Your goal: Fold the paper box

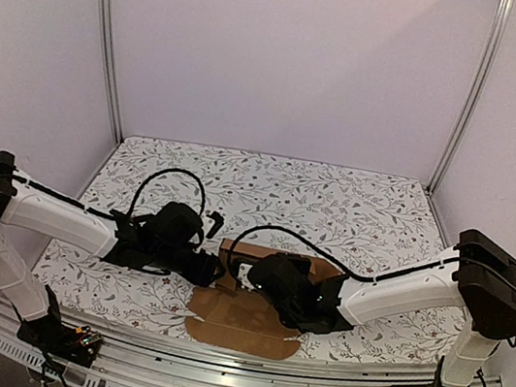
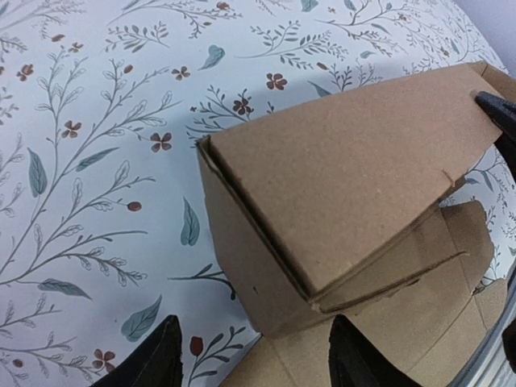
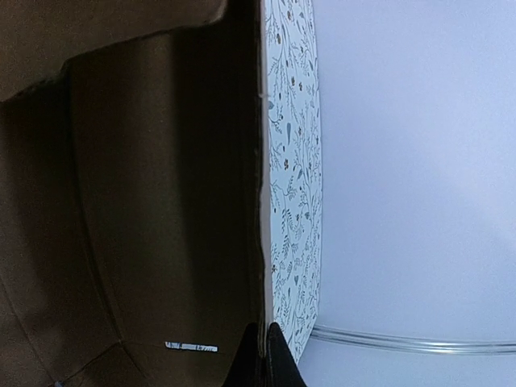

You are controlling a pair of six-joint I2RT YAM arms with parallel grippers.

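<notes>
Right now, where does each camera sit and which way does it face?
Top: above and behind the bases, facing down and forward over the table; left arm, right arm and the box between them show.
Left wrist: on the left arm, looking down at the box's folded corner; left jaws apart at the bottom edge.
Right wrist: on the right arm, rolled sideways, close against a box wall; right jaws shut on its edge.
Shared: all see box and table.

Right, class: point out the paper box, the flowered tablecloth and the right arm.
paper box [image 2: 339, 177], left wrist view, on its folded upper panel.
flowered tablecloth [image 1: 336, 196], top view, bare patch beyond the arms.
right arm [image 1: 410, 287], top view, white forearm link.
</notes>
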